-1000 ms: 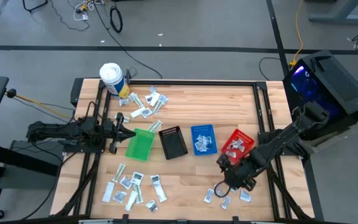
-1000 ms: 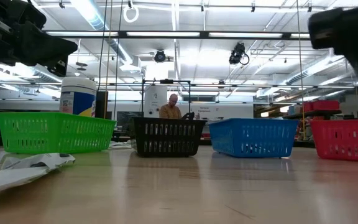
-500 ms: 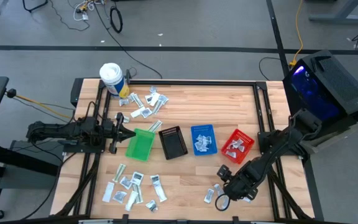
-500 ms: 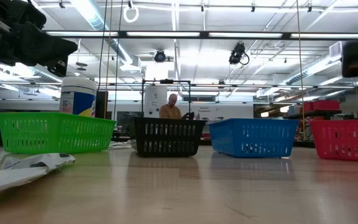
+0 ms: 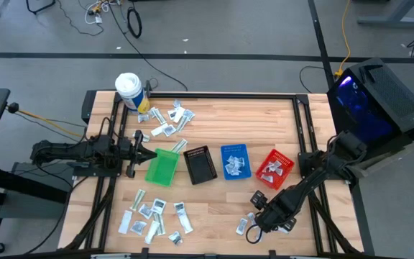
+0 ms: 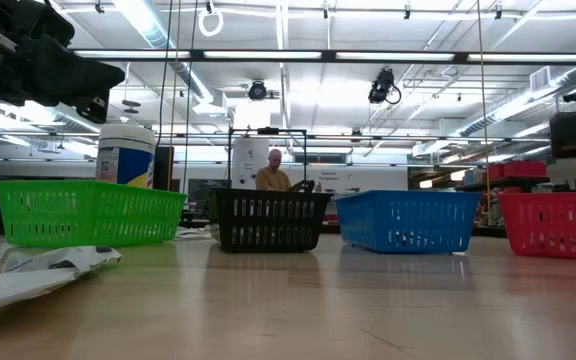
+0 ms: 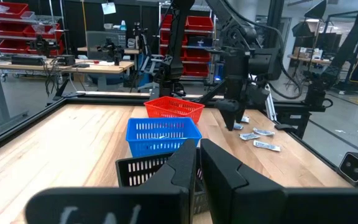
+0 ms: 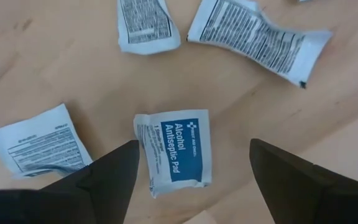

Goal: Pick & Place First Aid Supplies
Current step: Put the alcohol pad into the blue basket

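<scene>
Having swung down from the red bin (image 5: 274, 165), the right gripper (image 8: 191, 165) hung spread over an alcohol pad sachet (image 8: 175, 151), ready to pick.

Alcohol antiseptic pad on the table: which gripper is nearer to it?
Right. The right gripper hangs open directly over the alcohol antiseptic pad, a finger on either side. The left gripper is shut, far across the table beside the green bin.
</scene>
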Controlling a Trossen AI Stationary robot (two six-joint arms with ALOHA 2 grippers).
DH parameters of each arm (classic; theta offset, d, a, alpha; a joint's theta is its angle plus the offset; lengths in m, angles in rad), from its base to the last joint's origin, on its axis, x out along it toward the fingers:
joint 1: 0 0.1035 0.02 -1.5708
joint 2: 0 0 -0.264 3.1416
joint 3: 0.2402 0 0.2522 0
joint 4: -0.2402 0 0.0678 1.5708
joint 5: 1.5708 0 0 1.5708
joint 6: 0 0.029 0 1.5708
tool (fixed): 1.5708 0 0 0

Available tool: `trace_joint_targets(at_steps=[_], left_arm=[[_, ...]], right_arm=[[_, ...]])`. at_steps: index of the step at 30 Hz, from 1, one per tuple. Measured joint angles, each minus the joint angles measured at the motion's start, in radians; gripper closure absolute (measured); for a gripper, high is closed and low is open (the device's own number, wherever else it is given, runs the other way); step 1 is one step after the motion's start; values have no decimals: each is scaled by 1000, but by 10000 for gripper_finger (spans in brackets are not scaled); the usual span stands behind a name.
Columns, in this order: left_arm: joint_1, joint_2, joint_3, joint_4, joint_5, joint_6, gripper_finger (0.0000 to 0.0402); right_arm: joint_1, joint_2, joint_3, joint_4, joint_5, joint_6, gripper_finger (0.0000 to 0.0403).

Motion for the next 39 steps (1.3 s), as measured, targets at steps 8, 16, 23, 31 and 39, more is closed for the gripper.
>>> trace_joint_targets(at_steps=[8,16,23,31,39], left_arm=[[0,0,0,0,0,0,369],[0,0,0,0,0,0,369],[0,0,0,0,0,0,369],[0,0,0,0,0,0,369],[0,0,0,0,0,0,369]], right_arm=[[0,26,2,3,5,25,99],[0,27,2,-2,6,46,149],[0,27,1,-4,5,47,199],[0,27,0,-5,4,47,232],[0,25,-1,-5,3,47,245]])
